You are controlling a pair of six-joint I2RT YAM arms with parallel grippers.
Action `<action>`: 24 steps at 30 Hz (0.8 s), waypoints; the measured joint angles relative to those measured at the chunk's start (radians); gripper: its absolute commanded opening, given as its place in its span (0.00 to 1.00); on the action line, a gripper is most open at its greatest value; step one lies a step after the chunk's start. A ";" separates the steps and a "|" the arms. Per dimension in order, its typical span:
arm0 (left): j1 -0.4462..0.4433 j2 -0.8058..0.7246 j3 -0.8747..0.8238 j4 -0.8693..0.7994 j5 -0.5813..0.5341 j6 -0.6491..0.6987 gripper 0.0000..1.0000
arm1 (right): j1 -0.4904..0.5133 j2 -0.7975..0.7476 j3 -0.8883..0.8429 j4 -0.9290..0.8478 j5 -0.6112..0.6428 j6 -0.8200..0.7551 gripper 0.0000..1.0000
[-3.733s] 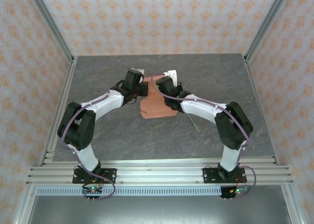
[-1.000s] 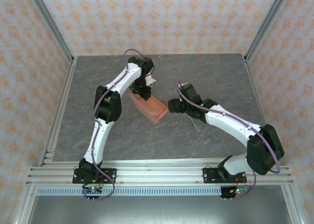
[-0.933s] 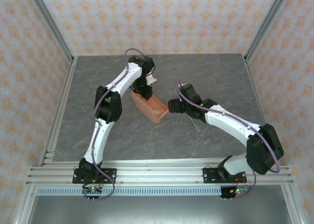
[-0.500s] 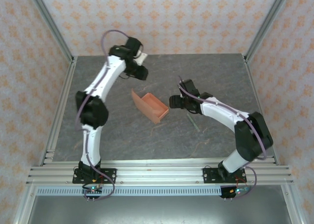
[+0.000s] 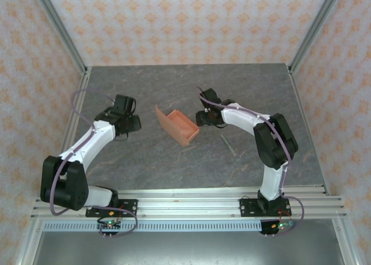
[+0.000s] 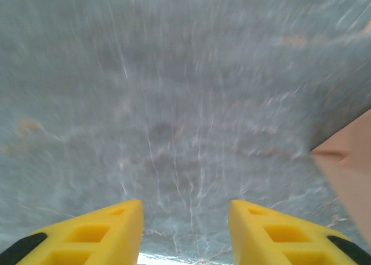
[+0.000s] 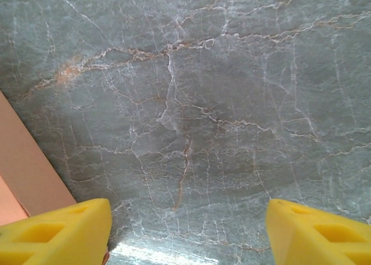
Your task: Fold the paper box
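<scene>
While both arms hang clear of it, the paper box sits mid-table with one flap raised.
It rests skewed on the grey marble table, open side up, the flap standing at its left end. The left gripper is well off to the box's left, fingers parted over bare stone; the blurred salmon patch at that wrist view's right edge is probably the box. The right gripper is just beside the box's right end, fingers spread wide, gripping nothing. A thin grey stick lies nearby.
</scene>
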 measured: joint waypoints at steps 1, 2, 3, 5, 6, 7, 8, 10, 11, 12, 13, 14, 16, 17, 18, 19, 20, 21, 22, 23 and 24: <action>-0.015 0.002 -0.044 0.032 0.018 -0.028 0.41 | 0.000 0.010 0.008 -0.006 -0.006 -0.003 0.68; -0.035 0.006 -0.074 0.061 0.034 -0.053 0.40 | 0.000 0.019 0.013 -0.011 -0.011 -0.007 0.67; -0.053 0.011 -0.092 0.088 0.047 -0.076 0.40 | 0.000 0.025 0.016 -0.015 -0.019 -0.011 0.66; -0.094 0.042 -0.108 0.163 0.082 -0.119 0.39 | 0.000 0.031 0.016 -0.029 -0.037 -0.018 0.65; -0.109 0.062 -0.108 0.196 0.096 -0.134 0.38 | 0.000 0.031 0.016 -0.034 -0.045 -0.019 0.65; -0.125 0.091 -0.107 0.243 0.111 -0.153 0.37 | 0.000 0.031 0.016 -0.039 -0.056 -0.019 0.65; -0.138 0.124 -0.105 0.285 0.130 -0.169 0.37 | 0.000 0.031 0.014 -0.040 -0.066 -0.019 0.65; -0.155 0.188 -0.097 0.345 0.157 -0.193 0.36 | 0.000 0.027 -0.002 -0.033 -0.091 -0.018 0.64; -0.163 0.223 -0.091 0.372 0.169 -0.204 0.36 | 0.000 0.019 -0.019 -0.028 -0.108 -0.014 0.64; -0.166 0.250 -0.083 0.385 0.179 -0.209 0.36 | 0.000 0.010 -0.034 -0.024 -0.123 -0.013 0.64; -0.168 0.274 -0.072 0.397 0.183 -0.214 0.35 | 0.000 -0.004 -0.053 -0.018 -0.141 -0.008 0.63; -0.169 0.295 -0.056 0.401 0.185 -0.214 0.35 | 0.002 -0.016 -0.071 -0.015 -0.158 -0.002 0.63; -0.169 0.317 -0.024 0.408 0.188 -0.214 0.35 | 0.005 -0.034 -0.101 -0.008 -0.184 0.013 0.62; -0.169 0.331 -0.002 0.414 0.188 -0.213 0.35 | 0.010 -0.038 -0.112 -0.002 -0.194 0.021 0.62; -0.169 0.343 0.018 0.418 0.188 -0.212 0.35 | 0.015 -0.041 -0.121 0.007 -0.201 0.028 0.62; -0.169 0.357 0.042 0.423 0.188 -0.209 0.35 | 0.023 -0.042 -0.131 0.020 -0.209 0.037 0.62; -0.169 0.371 0.066 0.424 0.188 -0.205 0.35 | 0.031 -0.045 -0.143 0.034 -0.215 0.047 0.62; -0.169 0.385 0.085 0.425 0.187 -0.202 0.35 | 0.036 -0.050 -0.153 0.045 -0.219 0.055 0.62; -0.168 0.403 0.110 0.425 0.186 -0.198 0.35 | 0.042 -0.057 -0.166 0.057 -0.220 0.065 0.62; -0.168 0.421 0.132 0.425 0.185 -0.193 0.35 | 0.048 -0.066 -0.178 0.065 -0.223 0.073 0.62; -0.167 0.441 0.154 0.424 0.185 -0.187 0.35 | 0.050 -0.071 -0.187 0.071 -0.224 0.079 0.62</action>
